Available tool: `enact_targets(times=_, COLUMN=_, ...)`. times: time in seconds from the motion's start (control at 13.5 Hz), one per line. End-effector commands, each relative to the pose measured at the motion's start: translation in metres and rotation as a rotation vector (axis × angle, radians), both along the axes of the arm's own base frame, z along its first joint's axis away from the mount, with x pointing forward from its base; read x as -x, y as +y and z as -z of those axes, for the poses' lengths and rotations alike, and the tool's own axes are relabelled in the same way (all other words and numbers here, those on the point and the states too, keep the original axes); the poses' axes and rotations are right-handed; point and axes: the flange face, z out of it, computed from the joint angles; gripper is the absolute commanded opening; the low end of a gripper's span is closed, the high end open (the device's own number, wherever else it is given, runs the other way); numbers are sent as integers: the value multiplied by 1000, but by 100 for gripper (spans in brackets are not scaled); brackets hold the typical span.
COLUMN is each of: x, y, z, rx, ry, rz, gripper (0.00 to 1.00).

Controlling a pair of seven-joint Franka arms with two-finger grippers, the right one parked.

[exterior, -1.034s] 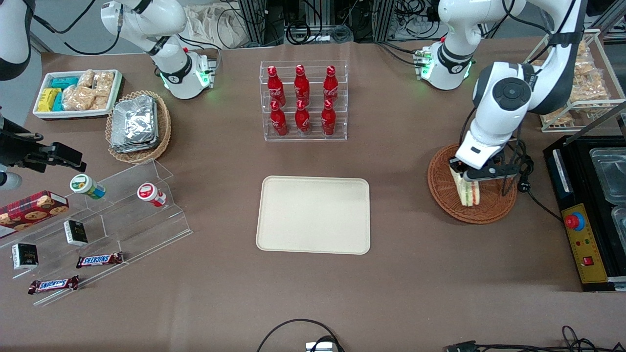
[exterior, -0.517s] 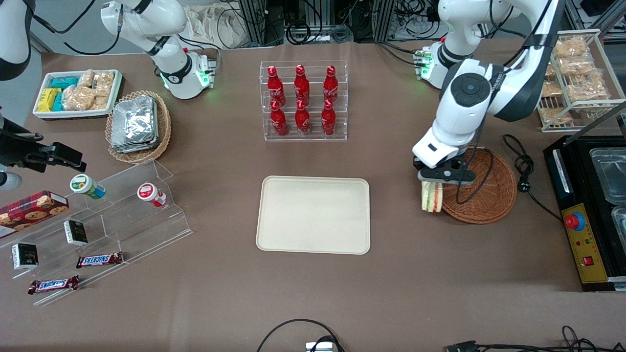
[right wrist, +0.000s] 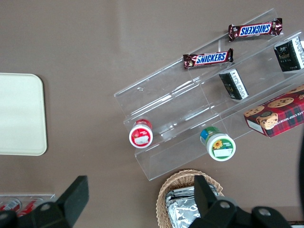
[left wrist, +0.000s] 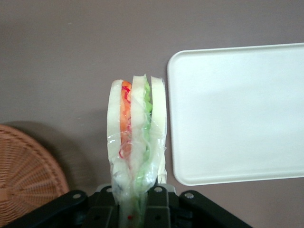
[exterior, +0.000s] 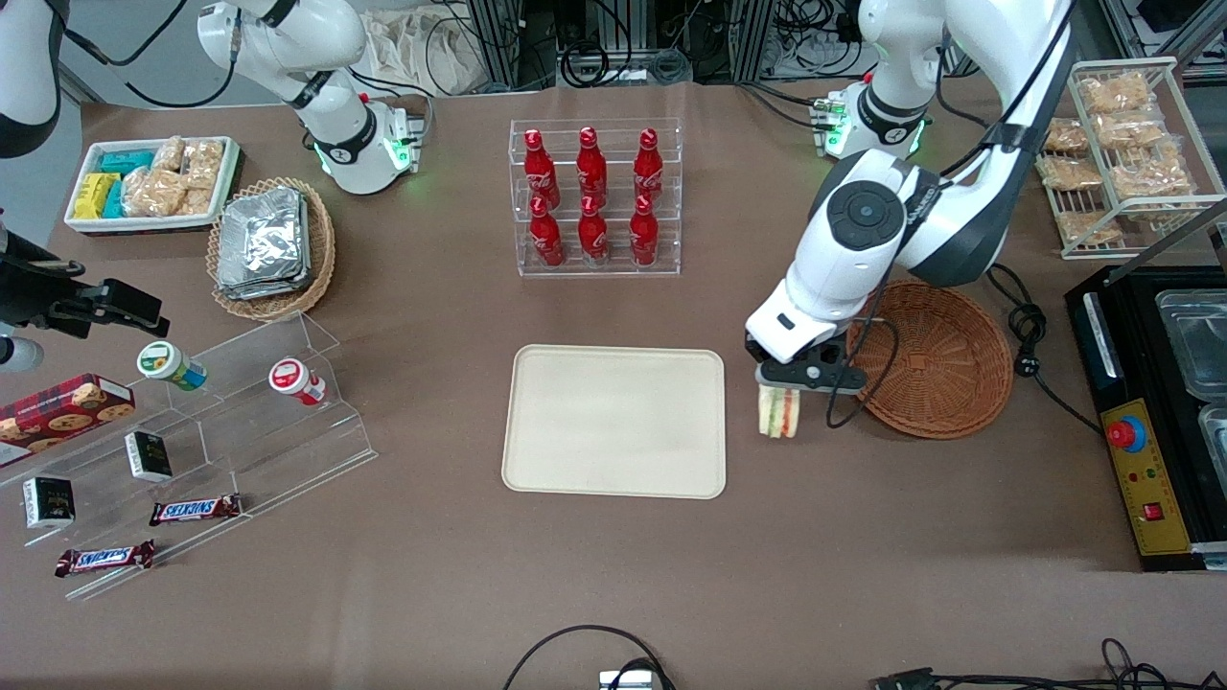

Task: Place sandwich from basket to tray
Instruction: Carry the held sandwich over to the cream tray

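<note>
The sandwich, a wrapped wedge of pale bread with green, orange and red layers, hangs in the air between the tray and the basket. My gripper is shut on the sandwich's wrapped end and holds it above the bare table. In the left wrist view the sandwich sticks out from the gripper, beside a corner of the tray. The cream tray lies flat with nothing on it. The reddish-brown wicker basket holds nothing, and its rim shows in the left wrist view.
A clear rack of red bottles stands farther from the front camera than the tray. Toward the parked arm's end are a tan basket of foil packets, a white snack bin and a clear stepped display. A black machine sits beside the basket.
My gripper has lifted the sandwich out of the basket and carried it sideways over the rim toward the tray. The basket now holds nothing.
</note>
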Motion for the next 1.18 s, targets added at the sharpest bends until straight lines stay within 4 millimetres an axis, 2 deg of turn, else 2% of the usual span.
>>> enact_targets(times=0.0, x=-5, y=-35, z=4, rx=10, ry=15, rz=0, gripper=20)
enact_targets(times=0.22, x=-6, y=-74, z=33, rx=-38, ry=-16, rz=-25, gripper=20)
enact_targets(times=0.37, x=-9, y=-91, z=56, rx=-46, ry=-11, rz=-34, gripper=20)
enact_targets(times=0.59, x=-21, y=-106, z=84, rx=-26, ry=18, rz=-31, gripper=20)
enact_targets(times=1.11, x=-11, y=-124, z=144, rx=-57, ry=73, rz=7, gripper=20)
